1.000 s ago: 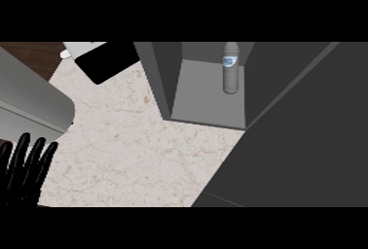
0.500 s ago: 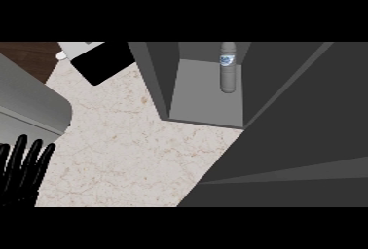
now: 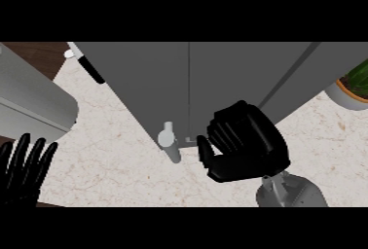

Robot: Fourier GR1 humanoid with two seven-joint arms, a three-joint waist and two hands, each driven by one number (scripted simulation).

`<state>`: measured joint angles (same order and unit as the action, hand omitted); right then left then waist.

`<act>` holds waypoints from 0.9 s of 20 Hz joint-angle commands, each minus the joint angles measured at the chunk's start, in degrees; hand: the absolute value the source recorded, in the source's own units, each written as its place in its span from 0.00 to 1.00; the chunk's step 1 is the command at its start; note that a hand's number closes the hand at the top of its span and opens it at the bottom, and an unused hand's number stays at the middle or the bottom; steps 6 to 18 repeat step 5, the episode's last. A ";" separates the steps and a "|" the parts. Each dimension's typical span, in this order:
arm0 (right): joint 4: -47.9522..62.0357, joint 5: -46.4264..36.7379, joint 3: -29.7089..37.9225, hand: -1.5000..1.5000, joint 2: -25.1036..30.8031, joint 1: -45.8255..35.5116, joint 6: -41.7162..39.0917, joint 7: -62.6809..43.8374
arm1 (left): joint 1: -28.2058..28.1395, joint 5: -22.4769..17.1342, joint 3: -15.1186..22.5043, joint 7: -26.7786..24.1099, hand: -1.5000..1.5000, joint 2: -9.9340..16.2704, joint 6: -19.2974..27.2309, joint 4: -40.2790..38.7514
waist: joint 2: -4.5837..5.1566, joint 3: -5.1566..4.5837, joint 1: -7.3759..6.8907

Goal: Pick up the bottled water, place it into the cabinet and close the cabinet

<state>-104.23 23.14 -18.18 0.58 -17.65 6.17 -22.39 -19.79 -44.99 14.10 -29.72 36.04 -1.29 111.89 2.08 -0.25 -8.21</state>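
Right hand [image 3: 244, 146]: fingers [image 3: 233, 127] curled, together, near the cabinet [image 3: 215, 82] door just right of its handle [image 3: 170, 142]. Doors look shut; bottled water out of sight, presumably inside. Left hand [image 3: 25, 170] rests spread, lower-left, over the worktop [image 3: 115, 165].

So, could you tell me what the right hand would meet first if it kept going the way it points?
Most likely the closed grey cabinet door: the right hand points up the view straight at it. Depth is unclear, so it may already be touching.

The right hand [image 3: 241, 146] is raised mid-view with fingers curled, while the left hand [image 3: 22, 170] rests open at lower left.
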 commanded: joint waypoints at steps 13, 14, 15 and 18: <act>26.37 4.98 4.75 1.00 -0.56 -26.06 9.52 2.95 | -0.21 0.30 0.30 0.45 0.00 0.05 -1.29 -0.75 | -0.49 0.15 0.42; 26.37 4.98 4.75 1.00 -0.56 -26.06 9.52 2.95 | -0.21 0.30 0.30 0.45 0.00 0.05 -1.29 -0.75 | -0.49 0.15 0.42; 26.37 4.98 4.75 1.00 -0.56 -26.06 9.52 2.95 | -0.21 0.30 0.30 0.45 0.00 0.05 -1.29 -0.75 | -0.49 0.15 0.42; 26.37 4.98 4.75 1.00 -0.56 -26.06 9.52 2.95 | -0.21 0.30 0.30 0.45 0.00 0.05 -1.29 -0.75 | -0.49 0.15 0.42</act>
